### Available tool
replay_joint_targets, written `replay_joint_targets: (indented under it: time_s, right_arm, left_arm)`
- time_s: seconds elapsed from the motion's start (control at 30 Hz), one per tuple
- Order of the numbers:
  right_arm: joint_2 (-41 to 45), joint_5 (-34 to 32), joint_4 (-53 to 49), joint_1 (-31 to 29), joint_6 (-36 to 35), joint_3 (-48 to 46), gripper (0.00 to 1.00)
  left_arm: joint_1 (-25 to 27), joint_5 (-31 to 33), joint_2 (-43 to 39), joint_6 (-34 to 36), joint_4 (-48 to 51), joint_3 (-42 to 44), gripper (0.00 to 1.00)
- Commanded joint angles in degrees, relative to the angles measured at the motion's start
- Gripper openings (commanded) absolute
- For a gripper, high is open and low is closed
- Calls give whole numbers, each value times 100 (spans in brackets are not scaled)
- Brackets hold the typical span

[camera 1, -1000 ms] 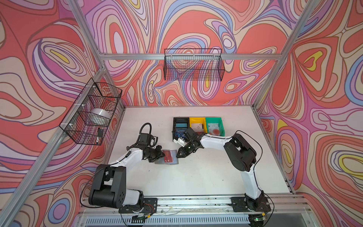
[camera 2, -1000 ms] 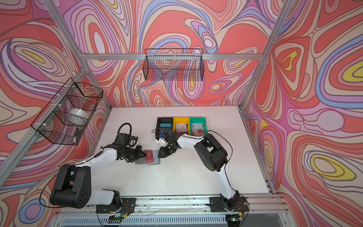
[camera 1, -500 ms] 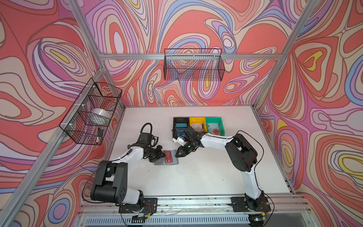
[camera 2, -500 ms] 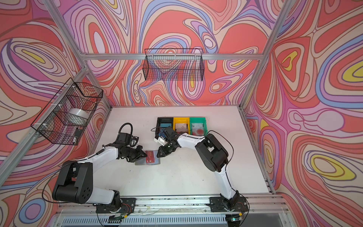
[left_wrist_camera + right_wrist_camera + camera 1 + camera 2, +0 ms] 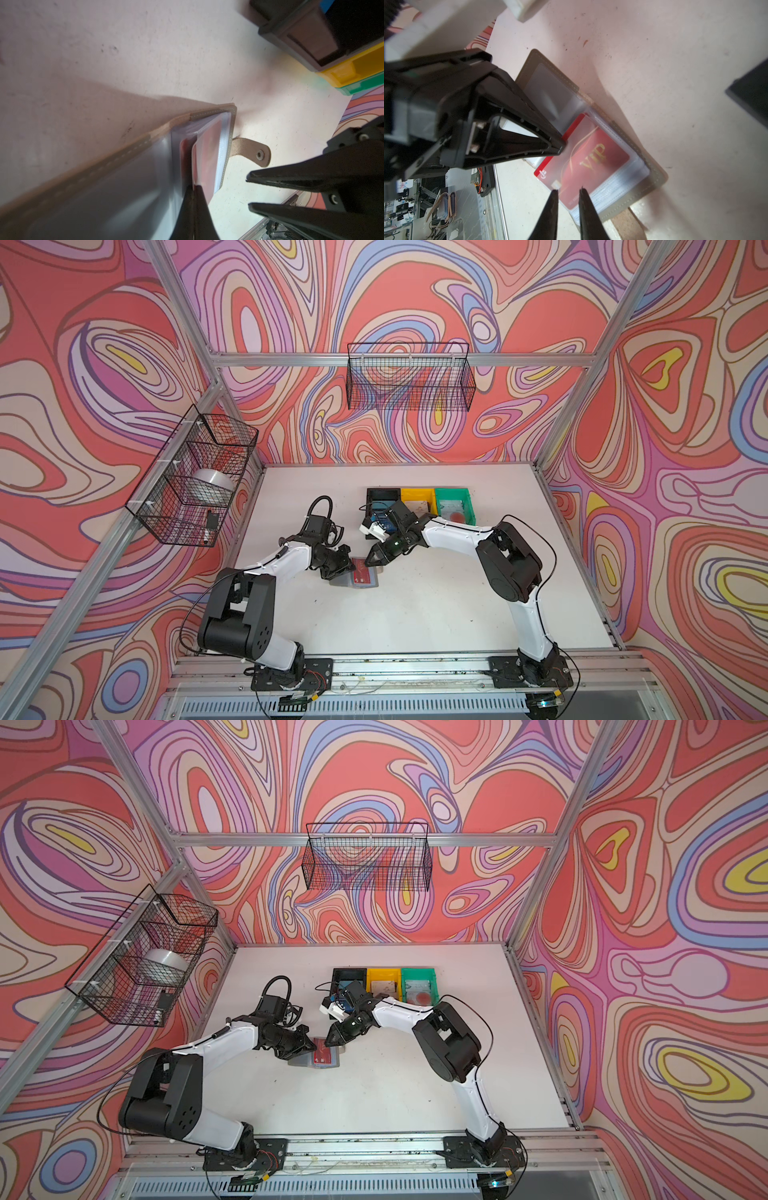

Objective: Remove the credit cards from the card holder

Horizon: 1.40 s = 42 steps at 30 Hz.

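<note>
Card holder [image 5: 654,180] lies open, flat on surface [image 5: 415,614], centre-left, with black bin [image 5: 384,491] at its 1 o'clock. Step in hand, I judge: pulling the last card. Red card [image 5: 591,162] sits in the top pocket, one end poking out bare. Left tool [image 5: 193,189], in from 9 o'clock, has its tips together and looks clamped on a thin pocket leaf, pinning the holder. Right tool [image 5: 568,190], at the holder's 2 o'clock, has its tips slightly apart, empty, just beside that bare end. Next: straddle the bare end only, not the sleeve, close, slide out along the pocket. Only the right wrist view shows the VIP lettering; both wrist views show the pinch and snap tab [image 5: 255,153]. Only the top views show blue card [image 5: 377,506] in the black bin and spotted card [image 5: 455,512] in green bin [image 5: 453,491].
</note>
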State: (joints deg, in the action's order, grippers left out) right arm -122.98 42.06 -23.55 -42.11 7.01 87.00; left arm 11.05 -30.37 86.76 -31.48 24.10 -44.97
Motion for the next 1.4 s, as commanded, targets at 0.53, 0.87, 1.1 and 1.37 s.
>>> replay_joint_targets:
  time_s: [0.53,0.87,1.1,1.37]
  right_arm:
    - [-459,90,107,10,132,-4,21]
    - [-279,311,285,-7,220,-28,18]
    - [-491,209,194,-8,231,21,18]
    - [-614,-81,-81,-8,181,-9,18]
  left_arm:
    - [44,204,-1,85,215,144,0]
    - [6,3,252,151,32,155,0]
    - [10,-165,246,202,-6,79,0]
    - [5,57,55,318,370,-8,0]
